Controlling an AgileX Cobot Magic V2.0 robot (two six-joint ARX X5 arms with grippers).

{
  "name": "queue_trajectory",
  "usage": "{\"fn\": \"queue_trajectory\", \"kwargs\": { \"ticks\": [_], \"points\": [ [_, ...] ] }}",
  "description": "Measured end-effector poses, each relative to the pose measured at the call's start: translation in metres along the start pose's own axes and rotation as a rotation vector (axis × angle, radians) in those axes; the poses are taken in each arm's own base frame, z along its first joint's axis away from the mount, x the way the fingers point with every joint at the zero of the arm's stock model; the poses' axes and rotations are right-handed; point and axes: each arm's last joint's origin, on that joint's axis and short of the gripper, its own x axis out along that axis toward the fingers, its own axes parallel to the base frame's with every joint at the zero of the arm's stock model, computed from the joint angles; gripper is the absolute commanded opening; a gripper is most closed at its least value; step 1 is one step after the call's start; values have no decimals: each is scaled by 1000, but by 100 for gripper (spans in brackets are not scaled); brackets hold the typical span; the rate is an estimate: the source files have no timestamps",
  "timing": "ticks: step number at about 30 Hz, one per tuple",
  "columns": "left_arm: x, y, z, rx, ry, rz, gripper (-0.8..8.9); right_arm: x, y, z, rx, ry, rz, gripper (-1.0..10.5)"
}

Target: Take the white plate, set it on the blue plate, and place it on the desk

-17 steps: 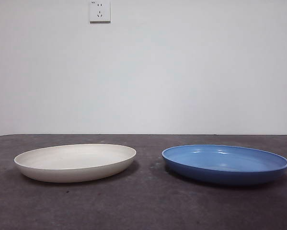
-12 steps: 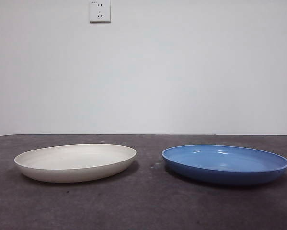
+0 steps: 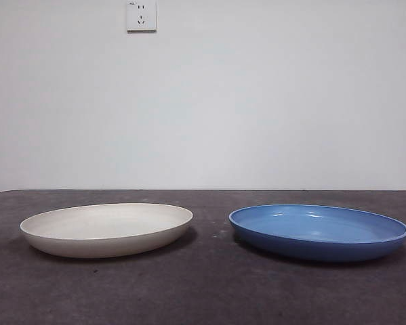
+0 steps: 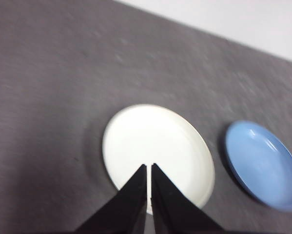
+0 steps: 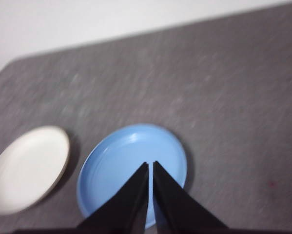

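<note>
The white plate (image 3: 106, 229) lies on the desk (image 3: 203, 291) at the left, the blue plate (image 3: 318, 231) at the right, a gap between them. Neither arm shows in the front view. In the left wrist view my left gripper (image 4: 149, 165) is shut and empty, high above the white plate (image 4: 155, 146), with the blue plate (image 4: 262, 163) off to the side. In the right wrist view my right gripper (image 5: 150, 164) is shut and empty, high above the blue plate (image 5: 126, 161), with the white plate (image 5: 29, 168) beside it.
A white wall (image 3: 257, 101) with a socket (image 3: 141, 15) stands behind the desk's far edge. Bare desk surface lies in front of and around both plates.
</note>
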Motion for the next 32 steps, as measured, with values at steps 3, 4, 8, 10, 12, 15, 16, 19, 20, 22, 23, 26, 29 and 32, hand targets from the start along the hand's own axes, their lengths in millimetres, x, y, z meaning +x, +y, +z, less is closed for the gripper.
{"fn": "queue_trajectory", "kwargs": {
  "ticks": [3,4,8,10,12,15,16,19,20,22,23,26,29,32],
  "points": [
    [3,-5,9,19,63,-51,14,3,4,10,-16,84,19,8],
    [4,-8,12,26,88,-66,14,5,6,14,-26,122,28,8],
    [6,-14,20,55,171,-94,14,12,12,19,-57,262,64,8],
    [7,-18,22,76,210,-108,14,17,14,16,-73,348,86,8],
    [7,-21,23,91,243,-119,14,23,15,12,-87,422,104,8],
    [9,-24,21,109,293,-134,14,28,17,8,-109,488,129,8],
    [9,-24,20,116,313,-138,14,29,18,8,-117,496,137,8],
    [10,-25,16,126,357,-145,14,29,20,7,-142,502,152,8],
    [10,-25,16,130,362,-147,15,29,21,7,-144,503,155,8],
    [10,-25,16,137,364,-150,35,29,21,7,-148,503,156,8],
    [10,-26,16,139,361,-150,48,29,21,7,-148,503,156,9],
    [11,-26,16,141,355,-151,202,29,21,7,-149,503,156,136],
    [11,-26,16,141,354,-151,395,29,21,7,-149,503,153,359],
    [11,-26,17,143,352,-152,442,30,21,7,-148,499,146,378]
  ]
}}
